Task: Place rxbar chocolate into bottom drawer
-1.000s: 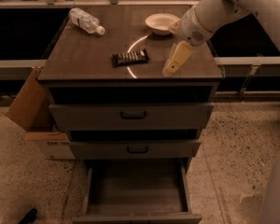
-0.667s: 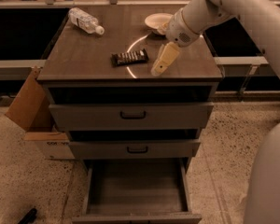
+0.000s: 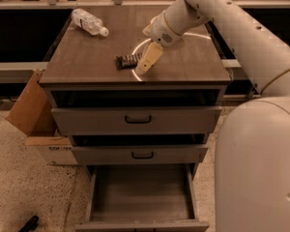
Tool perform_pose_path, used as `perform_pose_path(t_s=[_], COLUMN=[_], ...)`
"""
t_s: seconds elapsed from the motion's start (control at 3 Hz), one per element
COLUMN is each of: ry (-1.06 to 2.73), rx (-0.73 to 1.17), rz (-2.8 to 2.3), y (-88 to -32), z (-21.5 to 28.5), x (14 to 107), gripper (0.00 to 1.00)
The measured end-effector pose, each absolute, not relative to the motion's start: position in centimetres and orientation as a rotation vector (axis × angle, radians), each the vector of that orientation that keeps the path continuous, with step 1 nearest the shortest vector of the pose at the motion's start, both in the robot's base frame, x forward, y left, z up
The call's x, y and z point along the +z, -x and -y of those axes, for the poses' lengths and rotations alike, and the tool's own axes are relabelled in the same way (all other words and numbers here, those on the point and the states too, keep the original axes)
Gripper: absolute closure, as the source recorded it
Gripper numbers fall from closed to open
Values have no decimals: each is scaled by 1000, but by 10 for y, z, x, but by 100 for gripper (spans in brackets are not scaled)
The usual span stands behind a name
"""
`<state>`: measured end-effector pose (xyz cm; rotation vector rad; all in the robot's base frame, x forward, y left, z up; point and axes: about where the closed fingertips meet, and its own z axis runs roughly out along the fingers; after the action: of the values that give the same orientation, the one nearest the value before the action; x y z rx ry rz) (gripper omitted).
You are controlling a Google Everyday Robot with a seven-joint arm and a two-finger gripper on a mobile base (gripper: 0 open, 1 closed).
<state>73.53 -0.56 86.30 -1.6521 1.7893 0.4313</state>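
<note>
Rxbar (image 3: 128, 61) is bound for the drawer (image 3: 142, 197), nearest the camera, pulled open at the cabinet's foot. Higher up, the rxbar lies flat on the cabinet top (image 3: 87, 62), its long axis running left to right. The gripper (image 3: 141, 70) points down just beside its right end, perhaps touching; it is open. Farther back lies a bottle (image 3: 88, 22). A second ago the gripper stood well right of the rxbar; that gap has closed.
</note>
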Motion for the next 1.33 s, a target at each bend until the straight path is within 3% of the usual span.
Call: perform_pose_path(t_s=[1.0,1.33], ry=[1686,1664], rx=[483,525], rz=[-1816,-1824], y=[-745,-751], z=[-13,-15], x=[833,822], gripper=[0,18])
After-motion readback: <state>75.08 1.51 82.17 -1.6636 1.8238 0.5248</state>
